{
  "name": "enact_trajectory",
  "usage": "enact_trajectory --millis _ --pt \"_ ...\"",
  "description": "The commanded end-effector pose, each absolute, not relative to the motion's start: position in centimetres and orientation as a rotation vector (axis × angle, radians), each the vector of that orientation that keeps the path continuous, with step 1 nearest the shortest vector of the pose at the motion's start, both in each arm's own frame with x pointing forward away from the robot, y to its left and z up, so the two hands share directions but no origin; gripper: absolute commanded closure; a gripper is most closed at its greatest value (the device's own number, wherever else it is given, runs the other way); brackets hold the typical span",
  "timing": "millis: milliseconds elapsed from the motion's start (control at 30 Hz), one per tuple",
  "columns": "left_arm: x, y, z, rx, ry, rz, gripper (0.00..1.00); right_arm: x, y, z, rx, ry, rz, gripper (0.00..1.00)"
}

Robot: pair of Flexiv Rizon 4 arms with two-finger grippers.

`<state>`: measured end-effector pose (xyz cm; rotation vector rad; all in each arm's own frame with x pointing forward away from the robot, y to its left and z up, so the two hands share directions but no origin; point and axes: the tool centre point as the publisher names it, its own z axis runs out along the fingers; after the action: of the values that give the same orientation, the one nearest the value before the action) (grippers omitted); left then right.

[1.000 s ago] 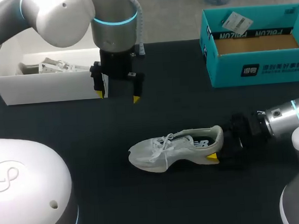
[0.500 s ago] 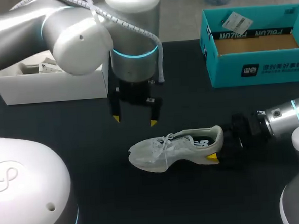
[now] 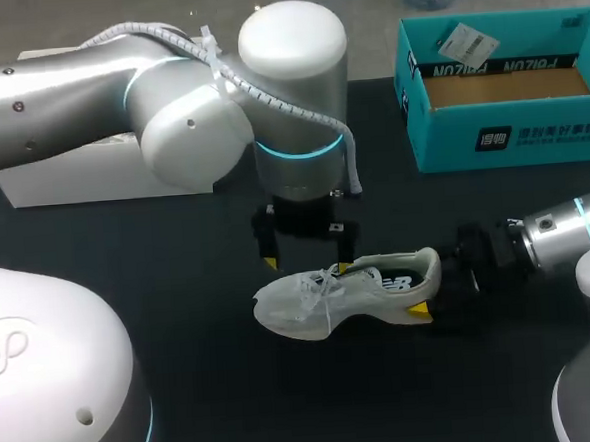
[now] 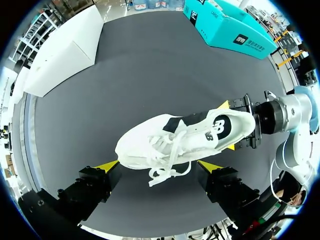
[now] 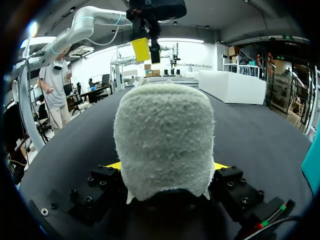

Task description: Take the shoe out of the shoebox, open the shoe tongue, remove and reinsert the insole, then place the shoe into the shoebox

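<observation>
– Starting with the biggest thing, what carries it all?
– A black worktop (image 3: pixel 176 248). My left arm (image 3: pixel 167 99) comes in across it from the side and ends over the middle.

– Where are the boxes?
– The teal shoebox (image 3: pixel 510 133) stands open at the far right with a paper tag (image 3: pixel 461 42) inside it. A white box (image 3: pixel 102 178) sits at the far left, partly hidden behind the left arm.

– And the shoe?
– The white shoe (image 3: pixel 350 293) is out of the shoebox. It stands on its sole near the middle of the worktop, toe toward my left side and heel toward my right arm (image 3: pixel 566 229).

– What does the right pincer do?
– The right pincer (image 3: pixel 430 291) pinches the shoe at the heel. In the right wrist view a yellow tip shows on each side of the fuzzy heel collar, pressed against it.

– And the left one?
– The left pincer (image 3: pixel 306 265) hangs just above the laces (image 4: pixel 167 152), fingers spread wide. In the left wrist view its tips stand on either side of the shoe's middle, neither one touching it.
</observation>
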<state>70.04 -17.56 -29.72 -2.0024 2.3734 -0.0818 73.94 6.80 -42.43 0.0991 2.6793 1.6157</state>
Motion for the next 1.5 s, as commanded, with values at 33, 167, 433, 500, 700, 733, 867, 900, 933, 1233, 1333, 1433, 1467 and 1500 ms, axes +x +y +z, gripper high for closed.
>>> enact_trajectory --millis 33,167,433,500,700,733,867,900,933,1233,1333,1433,1467,1500 --pt "70.0 -19.7 -31.1 -1.998 2.374 -0.09 0.0 74.1 6.8 -42.9 0.1 2.68 1.612 1.0" --pt "70.2 -21.6 -31.6 -2.005 2.366 -0.111 0.0 74.1 6.8 -42.9 0.1 2.68 1.612 1.0" --pt "70.7 -24.5 -33.0 -1.991 2.366 -0.137 0.0 74.1 6.8 -42.9 0.1 2.68 1.612 1.0" --pt "70.9 -25.0 -33.3 -1.989 2.365 -0.141 0.0 74.1 6.8 -42.9 0.1 2.68 1.612 1.0" --pt "71.3 -26.8 -34.2 -1.998 2.288 -0.193 0.0 74.1 6.8 -42.9 0.1 2.68 1.612 1.0" --pt "71.4 -26.9 -34.3 -1.994 2.286 -0.191 0.0 74.1 6.8 -42.9 0.1 2.68 1.612 1.0" --pt "71.8 -27.4 -35.2 -1.979 2.251 -0.195 0.0 74.1 6.8 -42.9 0.1 2.68 1.612 1.0" --pt "72.0 -27.5 -35.4 -1.981 2.241 -0.194 0.0 74.1 6.8 -42.9 0.1 2.68 1.612 1.0" --pt "72.1 -27.5 -35.6 -1.983 2.239 -0.186 0.0 74.1 6.8 -42.9 0.1 2.68 1.612 1.0" --pt "72.4 -26.4 -36.1 -1.979 2.138 -0.161 0.0 74.1 6.8 -42.9 0.1 2.68 1.612 1.0" --pt "72.3 -25.9 -36.2 -1.958 2.109 -0.154 0.0 74.1 6.8 -42.9 0.1 2.68 1.612 1.0" --pt "72.2 -25.5 -36.5 -1.94 2.082 -0.148 0.0 74.1 6.8 -42.9 0.1 2.68 1.612 1.0" --pt "72.2 -25.4 -36.7 -1.94 2.081 -0.147 0.0 74.1 6.8 -42.9 0.1 2.68 1.612 1.0" --pt "72.3 -25.3 -36.9 -1.939 2.076 -0.139 0.0 74.1 6.8 -42.9 0.1 2.68 1.612 1.0"
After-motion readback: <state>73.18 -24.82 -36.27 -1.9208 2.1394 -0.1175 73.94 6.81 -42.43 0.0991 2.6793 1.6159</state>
